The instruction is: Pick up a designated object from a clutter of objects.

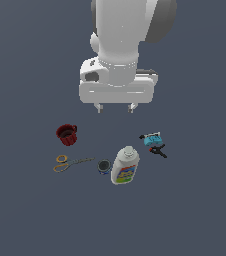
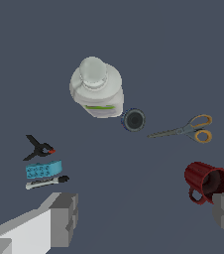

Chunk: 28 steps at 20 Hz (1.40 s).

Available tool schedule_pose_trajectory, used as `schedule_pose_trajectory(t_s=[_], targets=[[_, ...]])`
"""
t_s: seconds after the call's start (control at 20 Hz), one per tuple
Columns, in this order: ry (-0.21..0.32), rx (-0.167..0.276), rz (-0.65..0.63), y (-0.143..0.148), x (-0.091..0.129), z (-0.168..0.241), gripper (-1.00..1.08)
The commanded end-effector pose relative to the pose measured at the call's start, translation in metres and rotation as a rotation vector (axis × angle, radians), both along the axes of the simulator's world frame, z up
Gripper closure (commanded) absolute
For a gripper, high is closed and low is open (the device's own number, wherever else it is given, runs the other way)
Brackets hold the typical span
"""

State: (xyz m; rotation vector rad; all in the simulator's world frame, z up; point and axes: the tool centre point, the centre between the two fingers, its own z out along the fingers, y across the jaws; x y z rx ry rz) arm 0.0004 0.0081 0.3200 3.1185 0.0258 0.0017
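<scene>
- The bottle (image 1: 125, 166), white with a colourful label, stands lowest in the exterior frame, just right of centre; its cap leans toward the top of the picture.
- The can (image 1: 104, 166), small and dark with a blue label, sits just beside the bottle on its left, open top up; whether the two touch cannot be told.
- The scissors (image 1: 68, 163) lie flat at centre left, orange handles toward the left edge, blade tips pointing at the can but apart from it.
- The clamp (image 1: 153, 143), black with a red tip, lies at centre right, well apart from the bottle.
- The mug (image 1: 67, 134), dark red and ribbed with a dark inside, stands upright at left of centre, above the scissors and clear of them. Its handle points to the upper right in the frame, away from the scissors. Nothing touches it.
- The worktop (image 1: 195, 215) is a plain dark grey-blue surface under everything.
- The gripper (image 1: 115, 108) hangs above the clutter in the upper middle of the frame, fingers spread wide and holding nothing; it is over bare worktop between mug and clamp.
- In the wrist view, one finger (image 2: 64, 218) is at lower left, the other at the lower right edge, just beside the mug (image 2: 208, 181).
</scene>
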Motion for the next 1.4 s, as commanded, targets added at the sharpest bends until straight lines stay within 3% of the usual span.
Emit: schedule_pose_trajectory(t_s=[0.0, 0.75, 1.05, 1.35], targets=[[0.0, 0.0, 0.0, 0.0, 0.0, 0.0, -1.0], [0.026, -0.018, 0.042, -0.006, -0.004, -0.012, -1.0], [0.053, -0.071, 0.101, -0.032, -0.008, -0.035, -1.0], [0.111, -0.153, 0.213, -0.073, -0.019, -0.072, -1.0]])
